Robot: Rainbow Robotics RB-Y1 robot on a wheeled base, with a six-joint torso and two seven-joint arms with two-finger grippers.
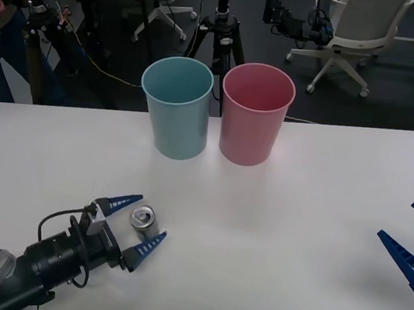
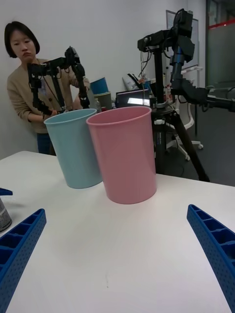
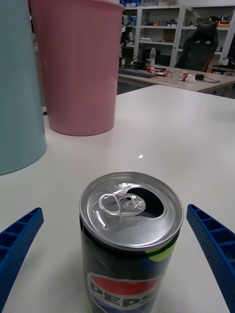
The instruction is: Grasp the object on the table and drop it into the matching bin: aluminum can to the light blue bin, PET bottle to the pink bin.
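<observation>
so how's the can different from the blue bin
The can is far smaller and shorter than the blue bin. The can is metal with a silver pull-tab top and dark side; the bin is plain pale blue plastic, open at the top. The can sits near the table's front between the left gripper's open fingers; the bin stands at the back beside the pink bin. Both stand upright.

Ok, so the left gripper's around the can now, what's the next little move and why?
Probably close the left gripper on the aluminum can. The can stands upright on the table between the open blue fingers, which don't yet touch it. The right gripper waits open at the table's right edge.
</observation>
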